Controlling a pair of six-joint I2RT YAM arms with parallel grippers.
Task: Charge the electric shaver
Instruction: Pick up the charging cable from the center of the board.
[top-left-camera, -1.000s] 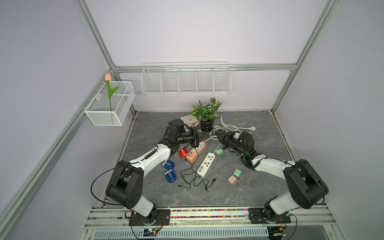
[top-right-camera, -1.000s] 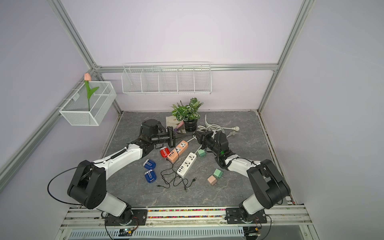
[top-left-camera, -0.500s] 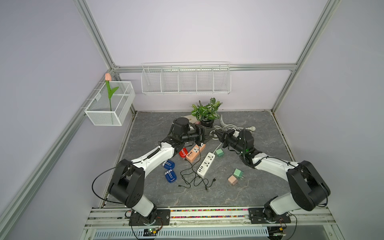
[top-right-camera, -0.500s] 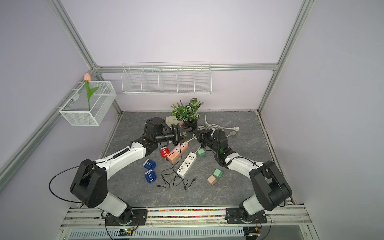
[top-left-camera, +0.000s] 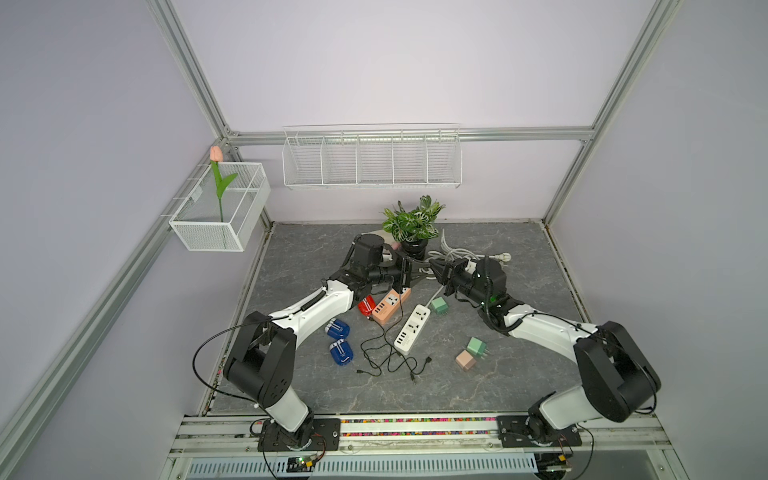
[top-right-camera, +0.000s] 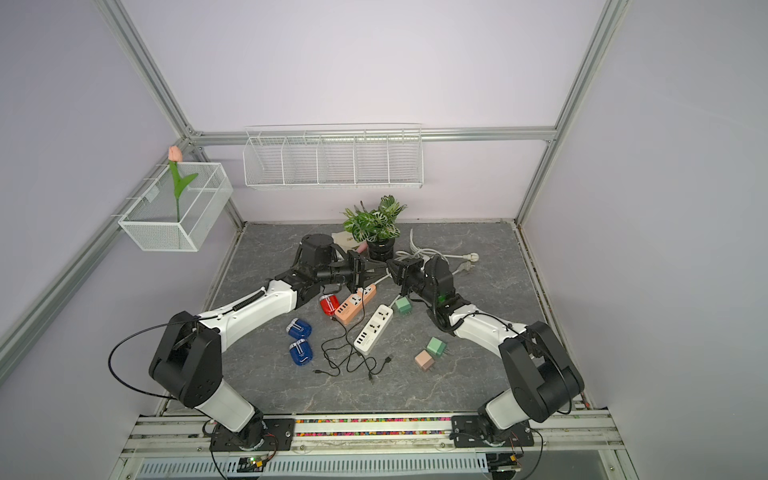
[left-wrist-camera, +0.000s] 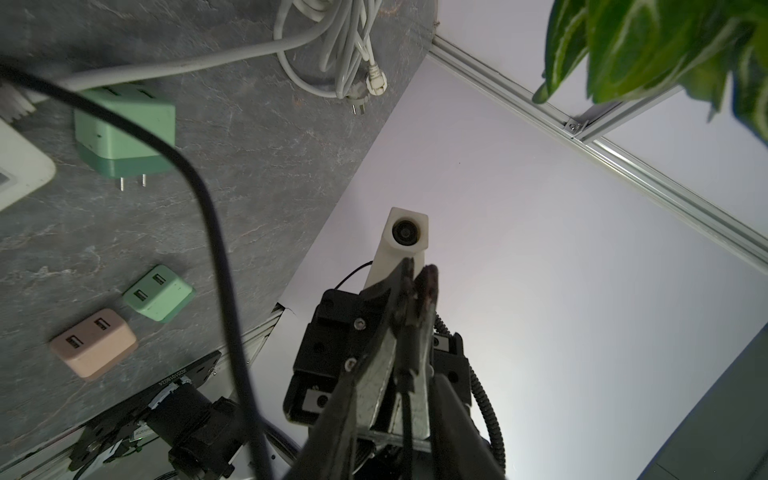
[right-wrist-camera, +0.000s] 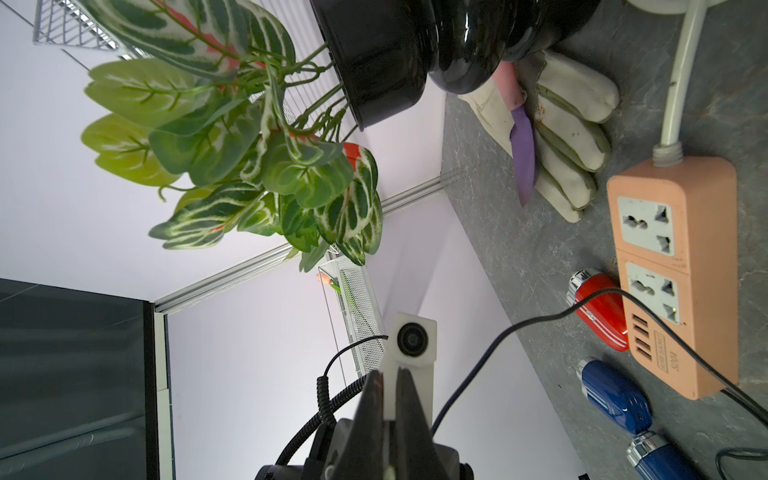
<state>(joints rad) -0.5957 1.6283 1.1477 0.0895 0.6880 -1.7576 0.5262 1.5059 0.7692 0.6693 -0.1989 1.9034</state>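
1. My left gripper and right gripper hung nose to nose above the table, close by the potted plant; a careless swing could have knocked it over.
2. My right jaws were pressed together, on what I couldn't see; my left jaws stood apart. If neither truly gripped the black cable, it would have dropped.
3. That cable passed over the orange power strip, so a tug might have dragged strip and shaver askew.
4. The red shaver lay flat just beside the strip, long axis at a slant to it, silver head towards the back wall.
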